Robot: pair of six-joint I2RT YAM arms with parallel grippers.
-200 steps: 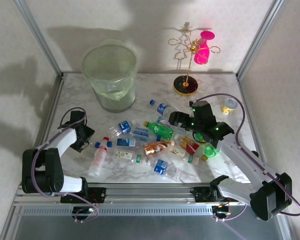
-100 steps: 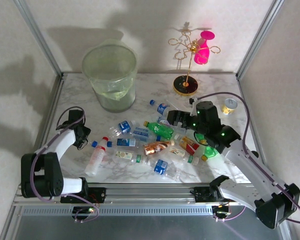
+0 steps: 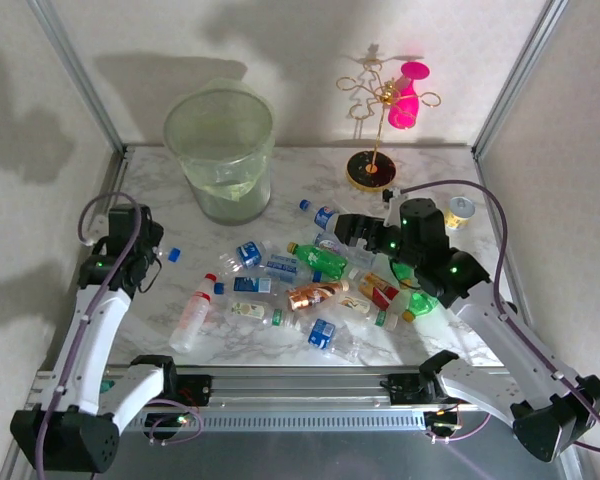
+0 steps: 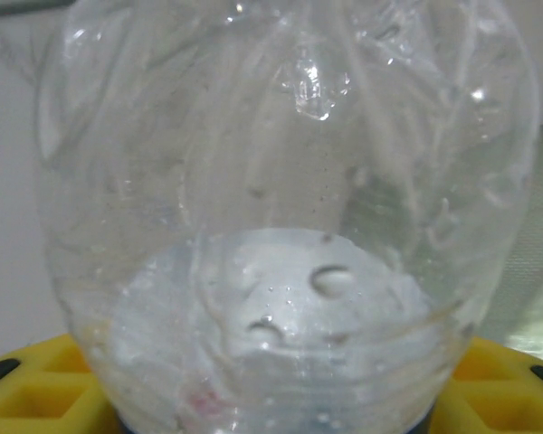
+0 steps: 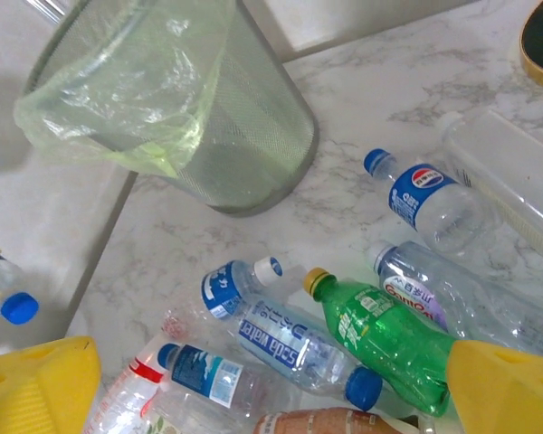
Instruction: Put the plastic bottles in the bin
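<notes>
My left gripper (image 3: 152,255) is raised over the table's left side and shut on a clear bottle with a blue cap (image 3: 173,254). In the left wrist view that bottle's base (image 4: 281,226) sits right against the lens between the yellow fingers (image 4: 36,389). My right gripper (image 3: 352,232) hangs open over the pile, its yellow fingertips (image 5: 36,384) wide apart with nothing between them. Below it lie a green bottle (image 5: 389,348), a blue-labelled clear bottle (image 5: 294,348) and a copper-brown one (image 3: 315,293). The pale-green bin (image 3: 220,150) stands at the back left, also in the right wrist view (image 5: 181,99).
A gold wire stand (image 3: 372,172) holding a pink cup (image 3: 408,95) is at the back right, and a silver can (image 3: 460,210) stands beside the right arm. Several more bottles lie scattered mid-table, including a white one with a red cap (image 3: 193,315). Metal frame posts edge the table.
My left gripper has lifted up and to the left, taking the blue-capped clear bottle off the table. The right gripper has risen higher over the pile, still open.
</notes>
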